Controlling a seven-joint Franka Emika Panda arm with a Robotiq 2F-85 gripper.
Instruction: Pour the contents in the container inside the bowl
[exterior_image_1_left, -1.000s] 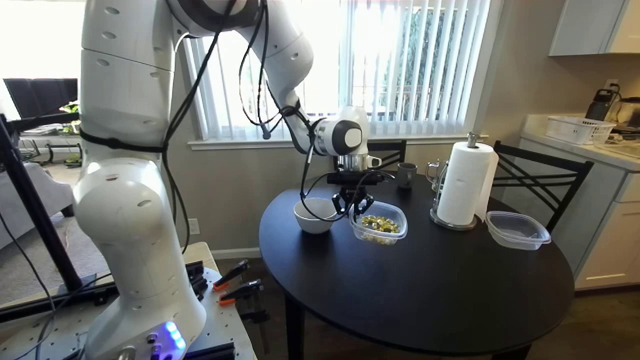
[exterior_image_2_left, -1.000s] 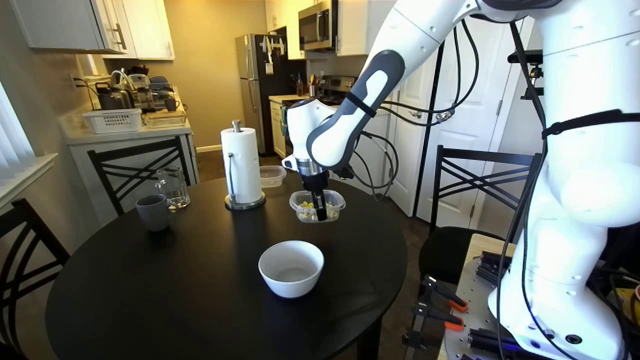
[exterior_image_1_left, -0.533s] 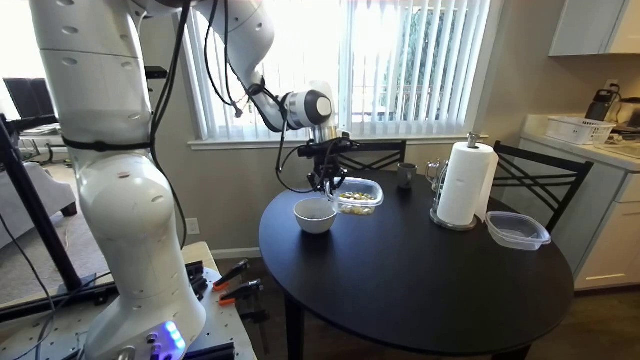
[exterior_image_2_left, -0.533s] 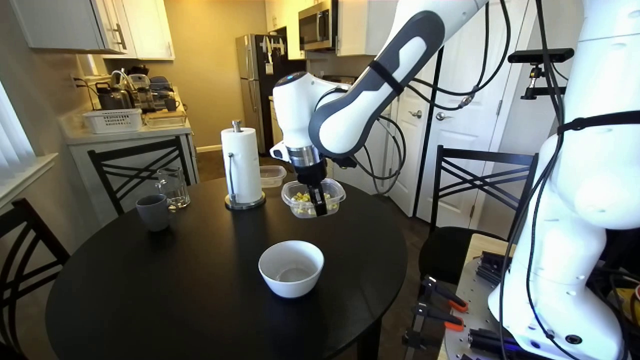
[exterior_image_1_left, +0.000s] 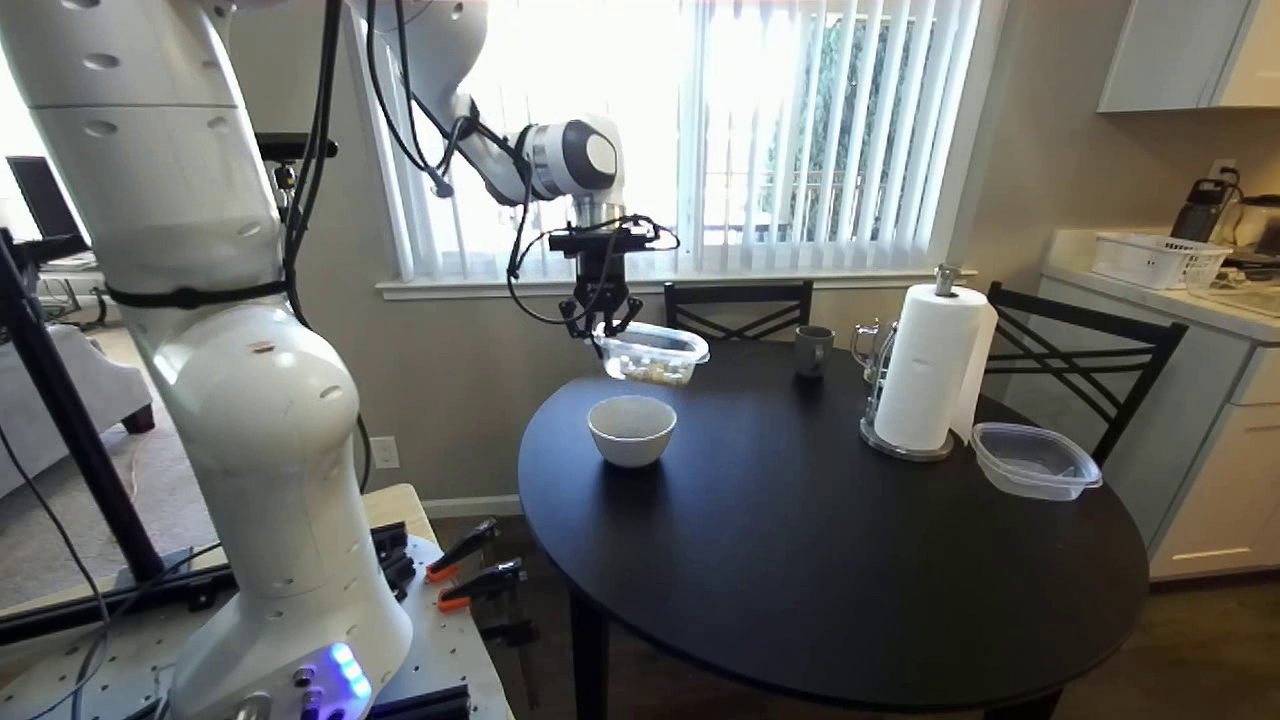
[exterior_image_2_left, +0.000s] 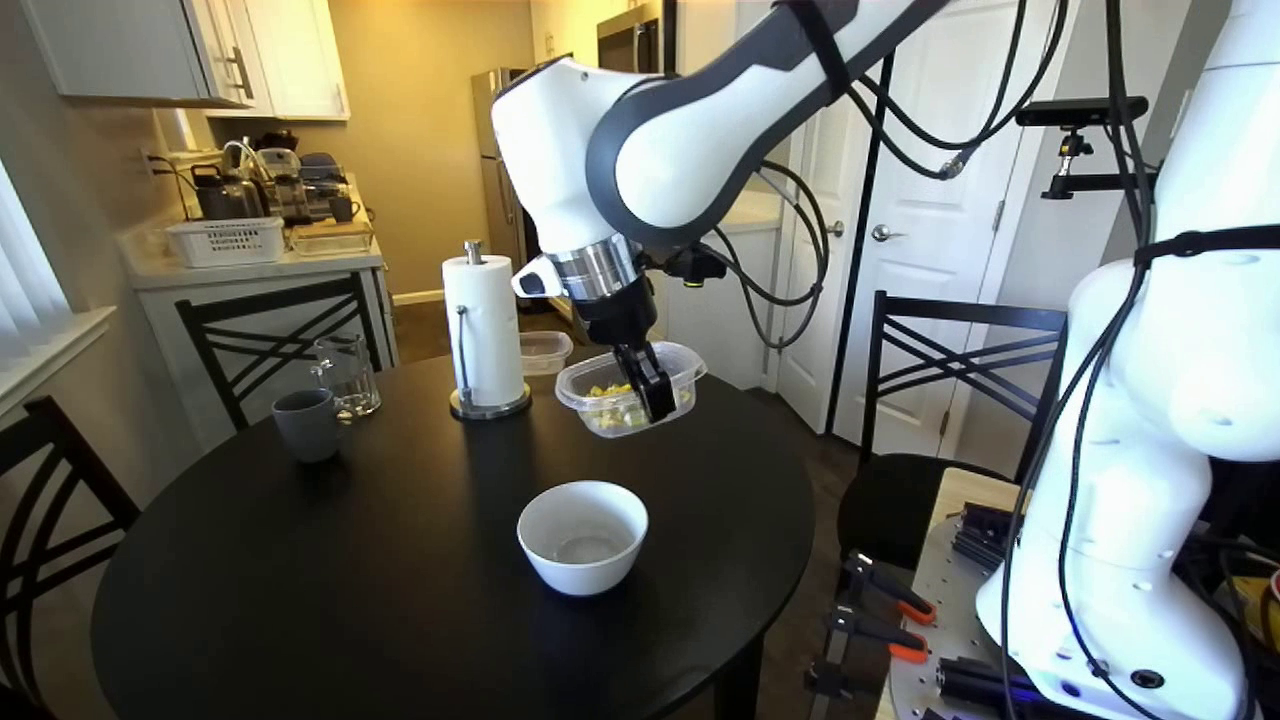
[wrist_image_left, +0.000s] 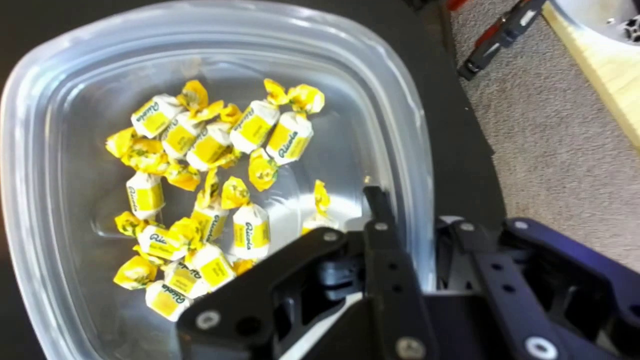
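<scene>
yellow-and-white wrapped candies (wrist_image_left: 209, 147) lie in the clear tub (wrist_image_left: 332, 150), its side wall pinched by the hand (wrist_image_left: 412, 214); the tub hangs above the table (exterior_image_2_left: 400, 620), near the white bowl (exterior_image_2_left: 582, 578) and apart from the paper towel roll (exterior_image_1_left: 930, 370).

The bowl (exterior_image_2_left: 580, 574) opens upward, accessible from above. The gripper (exterior_image_1_left: 601, 337) and the raised tub (wrist_image_left: 342, 142) occupy the space to one side, near the bowl and apart from it. A wide gap separates the bowl from the paper towel roll (exterior_image_2_left: 487, 335). Obstacles beyond: the roll, standing between a glass (exterior_image_2_left: 350, 378) and a second tub (exterior_image_1_left: 1035, 467); a mug (exterior_image_2_left: 308, 428); chairs (exterior_image_2_left: 895, 495) at the edge of the table (exterior_image_2_left: 370, 590).
</scene>
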